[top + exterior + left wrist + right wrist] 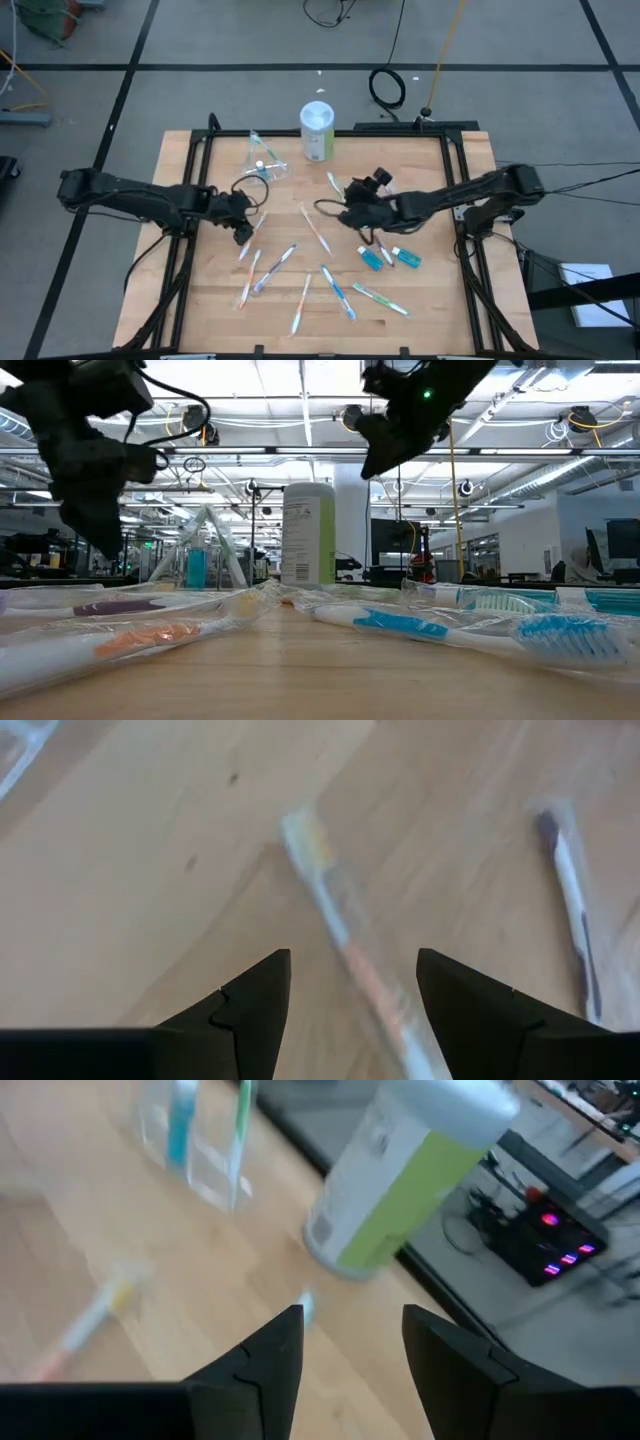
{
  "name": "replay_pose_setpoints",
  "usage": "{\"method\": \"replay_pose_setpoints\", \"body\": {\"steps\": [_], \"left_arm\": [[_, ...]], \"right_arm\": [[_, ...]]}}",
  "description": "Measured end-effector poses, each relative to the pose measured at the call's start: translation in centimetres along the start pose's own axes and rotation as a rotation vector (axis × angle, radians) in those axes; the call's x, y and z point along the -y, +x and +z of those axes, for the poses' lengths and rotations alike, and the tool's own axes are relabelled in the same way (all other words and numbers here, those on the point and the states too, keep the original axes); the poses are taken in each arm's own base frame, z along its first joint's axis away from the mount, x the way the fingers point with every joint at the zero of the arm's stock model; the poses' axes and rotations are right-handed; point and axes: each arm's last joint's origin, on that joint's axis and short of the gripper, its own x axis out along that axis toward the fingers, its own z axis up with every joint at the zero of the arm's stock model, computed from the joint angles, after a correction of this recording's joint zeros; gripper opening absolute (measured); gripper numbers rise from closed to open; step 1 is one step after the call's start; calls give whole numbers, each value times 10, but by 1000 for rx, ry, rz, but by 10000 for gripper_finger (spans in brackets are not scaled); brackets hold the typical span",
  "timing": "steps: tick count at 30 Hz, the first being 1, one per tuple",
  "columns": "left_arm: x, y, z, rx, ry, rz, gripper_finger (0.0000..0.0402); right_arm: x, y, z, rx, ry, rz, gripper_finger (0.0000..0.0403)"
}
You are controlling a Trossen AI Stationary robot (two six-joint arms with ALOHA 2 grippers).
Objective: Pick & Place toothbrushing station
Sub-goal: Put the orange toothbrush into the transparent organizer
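Slim wrapped toothbrushes [316, 232], clear cup [264, 158], wood-grain table [440, 300]

The high view looks straight down from far up and takes in the whole table [200, 300] and the floor around it. The low view sits right at the table's near edge, looking flat across it into the room. It is very close to the brushes [430, 628]. Both views show the can [317, 130] at the far edge. The left wrist view looks down, close to the wood. The right one looks out across the table and shows the can too.
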Motion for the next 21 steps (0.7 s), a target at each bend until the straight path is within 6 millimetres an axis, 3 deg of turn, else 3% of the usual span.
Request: {"method": "replay_pose_setpoints", "body": {"steps": [9,17,21], "left_arm": [[3,36,2,-32,-47,169,225],[6,55,2,-76,-40,175,223],[3,56,3,-86,-49,194,185]], "right_arm": [[33,-21,-14,274,256,70,166],[51,-30,-36,402,367,88,166],[55,-32,-40,445,405,94,166]]}}
